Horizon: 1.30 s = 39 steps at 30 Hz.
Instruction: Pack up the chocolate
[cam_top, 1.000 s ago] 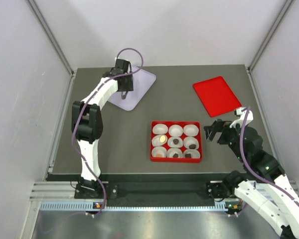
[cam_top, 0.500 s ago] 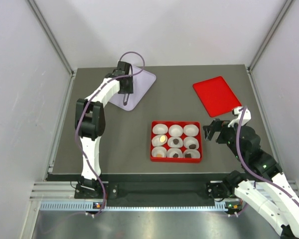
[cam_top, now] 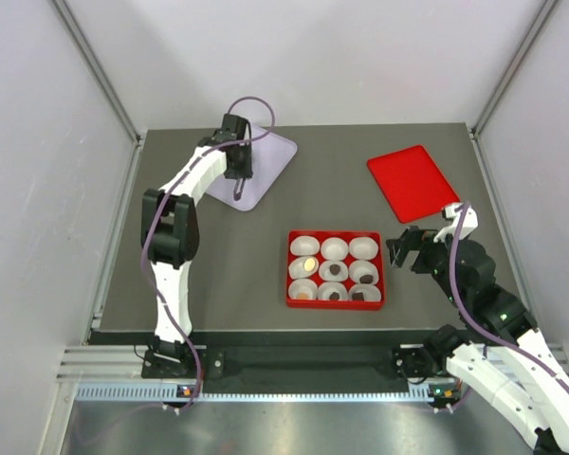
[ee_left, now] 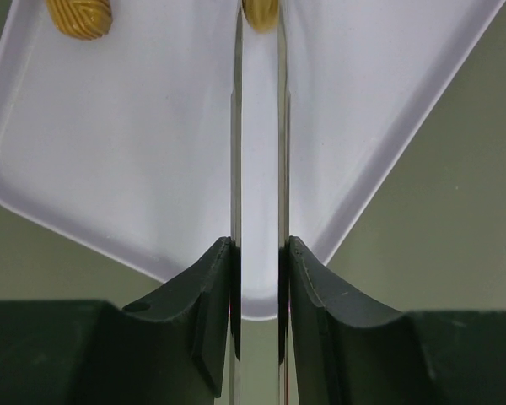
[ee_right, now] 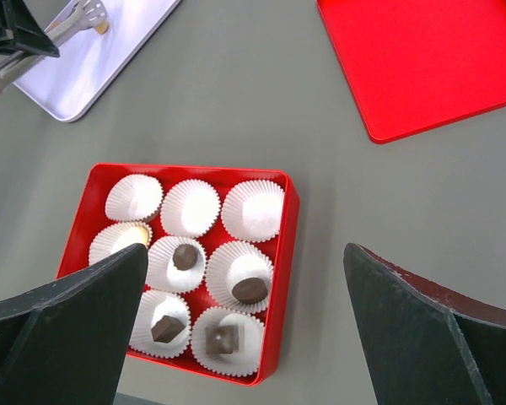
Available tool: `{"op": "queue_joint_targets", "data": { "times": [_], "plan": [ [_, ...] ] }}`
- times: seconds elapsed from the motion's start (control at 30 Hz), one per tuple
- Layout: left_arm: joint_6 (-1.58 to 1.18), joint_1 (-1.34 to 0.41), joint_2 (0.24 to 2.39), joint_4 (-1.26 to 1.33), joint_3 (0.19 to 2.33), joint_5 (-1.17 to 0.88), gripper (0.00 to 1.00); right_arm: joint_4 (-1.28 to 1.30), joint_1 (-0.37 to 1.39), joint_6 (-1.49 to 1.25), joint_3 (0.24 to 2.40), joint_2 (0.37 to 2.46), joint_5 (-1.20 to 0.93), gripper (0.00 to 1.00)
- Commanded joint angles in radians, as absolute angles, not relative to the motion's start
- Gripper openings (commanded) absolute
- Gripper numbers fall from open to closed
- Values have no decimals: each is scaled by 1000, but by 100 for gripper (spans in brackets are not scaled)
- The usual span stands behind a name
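the left fingers [ee_left: 209, 295] are clenched on the thin tongs [ee_right: 74, 17], whose tips flank a tan chocolate [ee_left: 260, 12] on the pale tray [ee_left: 135, 152]. whether the tips already pinch it i cannot tell. squeeze gently and evenly so the rounded piece does not squirt out, then lift straight up before crossing. a second tan piece [ee_left: 78, 15] lies nearby on the tray, apart from the tips. further right, the red box [ee_right: 283, 270] holds nine white cups [ee_right: 192, 207]; the far row looks empty and the nearer rows hold pieces. the right fingers [ee_right: 59, 312] hang released just right of the box, likely off the path. the red lid [ee_right: 422, 59] lies on the surface [ee_right: 236, 101], well apart.
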<state>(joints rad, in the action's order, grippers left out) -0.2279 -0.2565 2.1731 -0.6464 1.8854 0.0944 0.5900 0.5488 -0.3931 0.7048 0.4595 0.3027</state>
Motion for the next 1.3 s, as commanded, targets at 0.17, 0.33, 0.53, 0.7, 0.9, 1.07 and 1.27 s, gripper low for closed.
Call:
{"op": "queue_joint_targets", "data": {
  "times": [0.17, 0.33, 0.53, 0.7, 0.9, 1.07, 1.27],
  "plan": [
    [-218, -265, 1985, -675, 1836, 121, 34, 568, 540, -408, 733, 446, 308, 100],
    [-216, -268, 1944, -687, 1812, 117, 35, 580, 540, -416, 735, 439, 305, 100],
    [-198, -290, 1905, -692, 1778, 61, 40, 583, 540, -425, 730, 433, 301, 99],
    [-224, -298, 1869, -768, 1749, 89, 41, 583, 540, -420, 732, 440, 302, 100],
    [-244, -305, 1781, -801, 1651, 98, 42, 578, 540, -416, 726, 446, 301, 100],
    [-226, -316, 1721, -819, 1618, 52, 47, 577, 540, -420, 721, 443, 299, 100],
    [-216, -328, 1698, -848, 1579, 83, 49, 572, 538, -429, 716, 439, 287, 100]
  ]
}}
